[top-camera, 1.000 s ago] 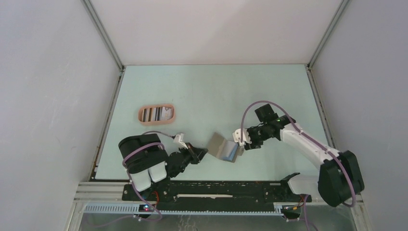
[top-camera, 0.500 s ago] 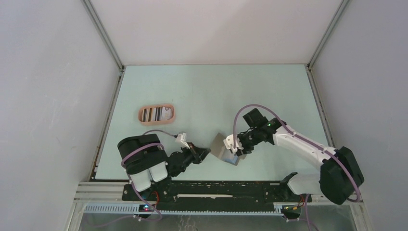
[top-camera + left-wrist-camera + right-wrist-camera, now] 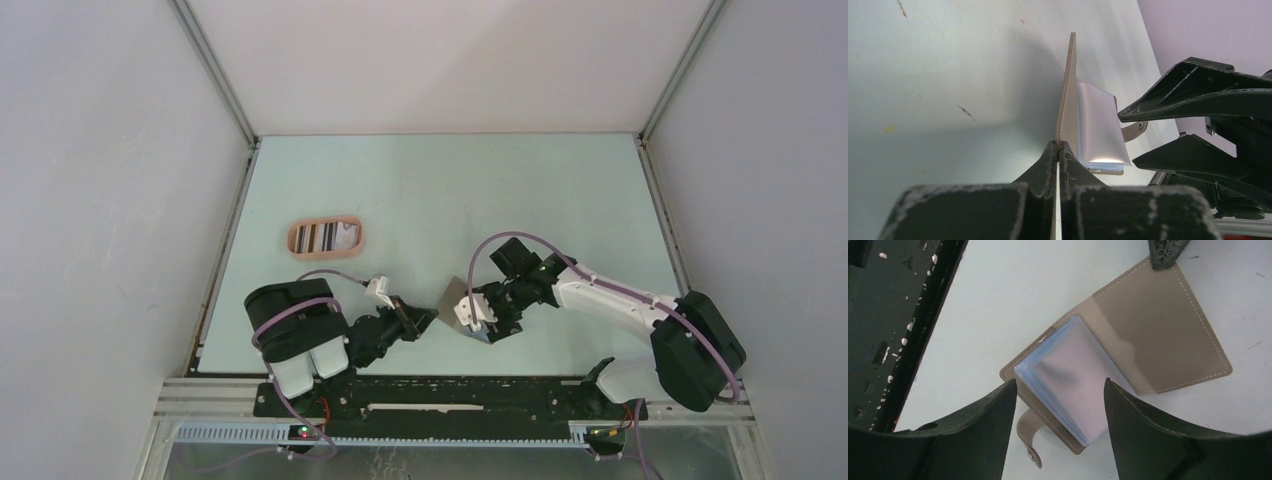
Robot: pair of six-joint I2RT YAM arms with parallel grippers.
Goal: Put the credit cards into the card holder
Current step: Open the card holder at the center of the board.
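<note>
The salmon-pink tray lies at the left of the mat with credit cards (image 3: 322, 237) in it, one striped and one whitish. A grey-beige folding wallet (image 3: 452, 297) lies open near the front. My left gripper (image 3: 1059, 145) is shut on the edge of its cover (image 3: 1068, 90), which is folded open and tilted up. My right gripper (image 3: 1059, 385) hovers open just above the wallet's clear sleeves (image 3: 1075, 375), one finger on either side of them. The sleeves look pale, and no card colour shows in them.
The wallet's snap tab (image 3: 1030, 442) sticks out toward the right. The left gripper's tip (image 3: 1165, 252) holds the cover's far corner. Grey walls enclose the mat (image 3: 450, 190) on three sides.
My right gripper has moved left, down over the wallet's sleeves, and its jaws have opened wider. The left gripper keeps its hold on the cover and has not moved.
</note>
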